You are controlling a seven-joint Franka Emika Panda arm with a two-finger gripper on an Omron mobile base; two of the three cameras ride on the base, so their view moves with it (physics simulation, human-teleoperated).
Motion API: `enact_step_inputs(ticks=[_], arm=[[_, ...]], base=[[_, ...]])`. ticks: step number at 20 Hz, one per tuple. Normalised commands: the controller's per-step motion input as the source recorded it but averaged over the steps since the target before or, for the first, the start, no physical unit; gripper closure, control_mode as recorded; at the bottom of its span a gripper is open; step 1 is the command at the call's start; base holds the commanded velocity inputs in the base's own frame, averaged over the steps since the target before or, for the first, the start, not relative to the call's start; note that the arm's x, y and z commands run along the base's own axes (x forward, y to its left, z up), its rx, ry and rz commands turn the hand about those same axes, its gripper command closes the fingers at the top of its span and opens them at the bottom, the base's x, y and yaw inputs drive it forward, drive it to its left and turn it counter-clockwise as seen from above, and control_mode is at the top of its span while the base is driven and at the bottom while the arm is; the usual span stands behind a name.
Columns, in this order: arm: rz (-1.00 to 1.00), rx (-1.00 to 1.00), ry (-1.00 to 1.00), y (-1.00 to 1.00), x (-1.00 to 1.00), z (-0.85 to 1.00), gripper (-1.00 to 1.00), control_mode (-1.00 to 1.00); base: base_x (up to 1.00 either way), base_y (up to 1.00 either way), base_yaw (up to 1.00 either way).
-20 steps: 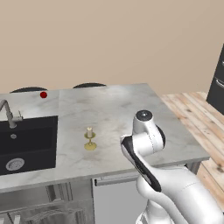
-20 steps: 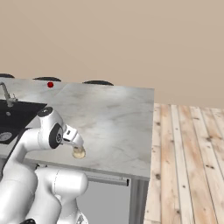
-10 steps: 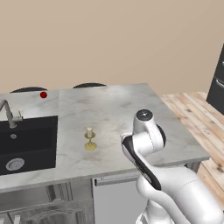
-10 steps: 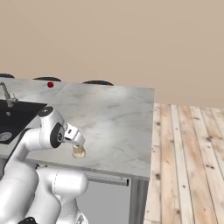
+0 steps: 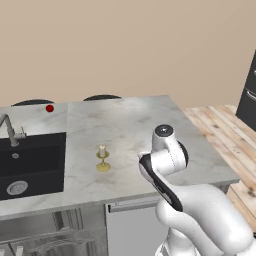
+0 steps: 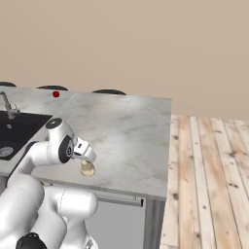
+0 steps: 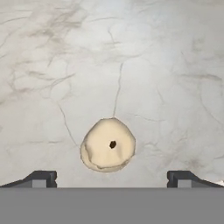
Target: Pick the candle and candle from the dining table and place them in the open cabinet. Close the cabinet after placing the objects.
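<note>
1. Through the hand view I look straight down on the squat candle [image 7: 108, 145]: a cream, roundish lump with a dark wick spot near its middle, lying on the marbled table [image 7: 131, 57].
2. The pincer [image 7: 111, 178] is spread wide. Its two dark fingertips [image 7: 40, 178] rise at the bottom of that view, well apart from each other.
3. The squat candle lies between the lines of the two tips and just ahead of them. It touches neither tip, with bare marble showing on both sides of it.
4. It sits slightly nearer the tip on the left of that view than the other one, though close to centred.
5. From the right base view I see the squat candle [image 6: 87, 168] just under the hand's end, near the table's front edge [image 6: 116, 182]. I cannot make out the tips themselves there.
6. In the left base view the arm's white body covers that spot. The thin candle on its gold stemmed holder [image 5: 103, 159] stands upright on the table [image 5: 125, 125], well apart from the arm, between it and the black sink [image 5: 31, 165].
7. A grey faucet [image 5: 9, 129] stands at the sink's back edge, and a small red ball [image 5: 49, 108] rests near the table's far edge.
</note>
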Motion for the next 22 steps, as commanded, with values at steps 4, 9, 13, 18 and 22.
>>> enact_step_inputs(ticks=[4,9,13,18,22], arm=[[0.00,0.00,0.00,0.00,0.00,-0.48,-1.00,-1.00],[0.00,0.00,-0.01,-0.02,0.00,-0.44,-1.00,-1.00],[0.00,0.00,-0.05,-0.18,0.00,-0.41,-1.00,-1.00],[0.00,0.00,-0.08,-0.24,-0.01,-0.32,-1.00,-1.00],[0.00,0.00,-0.06,-0.14,-0.04,-0.36,-1.00,-1.00]], base=[[0.00,0.00,0.00],[0.00,0.00,0.00],[0.00,0.00,0.00],[0.00,0.00,0.00],[0.00,0.00,0.00]])
